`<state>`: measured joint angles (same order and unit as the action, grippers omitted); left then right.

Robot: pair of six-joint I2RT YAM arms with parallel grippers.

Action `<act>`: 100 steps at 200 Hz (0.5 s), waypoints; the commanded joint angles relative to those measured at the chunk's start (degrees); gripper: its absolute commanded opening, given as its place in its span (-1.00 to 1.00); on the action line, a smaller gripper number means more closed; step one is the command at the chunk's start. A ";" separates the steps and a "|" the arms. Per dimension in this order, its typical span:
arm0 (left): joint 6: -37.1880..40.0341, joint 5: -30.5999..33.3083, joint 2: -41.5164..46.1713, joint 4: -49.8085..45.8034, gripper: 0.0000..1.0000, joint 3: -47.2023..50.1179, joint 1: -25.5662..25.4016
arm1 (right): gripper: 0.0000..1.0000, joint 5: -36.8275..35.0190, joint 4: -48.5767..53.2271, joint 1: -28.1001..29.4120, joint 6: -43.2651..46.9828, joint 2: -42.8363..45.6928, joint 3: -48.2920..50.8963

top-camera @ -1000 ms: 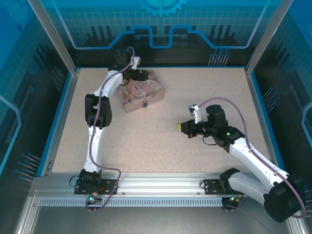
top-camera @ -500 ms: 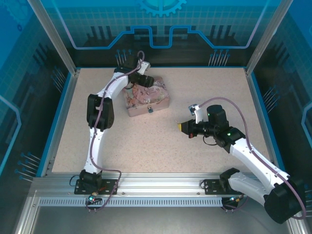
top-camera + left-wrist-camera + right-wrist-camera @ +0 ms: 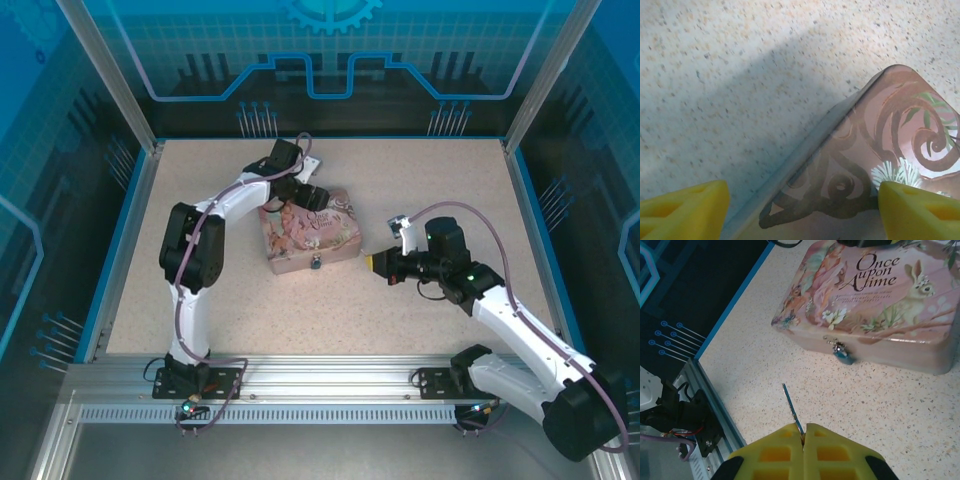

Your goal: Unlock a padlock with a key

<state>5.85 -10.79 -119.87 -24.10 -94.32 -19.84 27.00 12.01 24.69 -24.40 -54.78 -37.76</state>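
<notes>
Shifted since a second ago: pink tin (image 3: pixel 310 232), now nearer the table's middle and turned, with the left gripper (image 3: pixel 800 212) carried along at its far edge. Left fingers (image 3: pixel 685 207) are set wide apart, one corner of the tin between them; contact cannot be told. Padlock (image 3: pixel 844 355) is hung on the clasp of the tin's front wall. Key (image 3: pixel 791 407) is clamped between the closed fingers of the right gripper (image 3: pixel 803 436), blade pointed toward the padlock, near it but apart.
</notes>
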 commanded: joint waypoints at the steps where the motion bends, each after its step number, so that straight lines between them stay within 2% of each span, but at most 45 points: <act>1: -2.39 -0.73 0.87 -2.57 0.59 1.62 -0.73 | -1.00 0.13 0.25 -0.71 -0.78 0.84 1.25; 45: -2.20 -4.79 -2.85 -4.27 0.65 -4.49 -0.88 | -1.00 -1.10 -0.14 -0.69 -1.67 1.16 1.74; 100: -1.10 -6.84 -8.22 -7.91 0.66 -11.55 -4.29 | -1.00 -2.22 1.56 -0.70 -1.62 2.83 2.34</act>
<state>4.47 -14.63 -125.73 -28.25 -103.31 -21.87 25.63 12.10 24.69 -25.67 -53.32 -35.97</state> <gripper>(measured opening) 0.827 0.045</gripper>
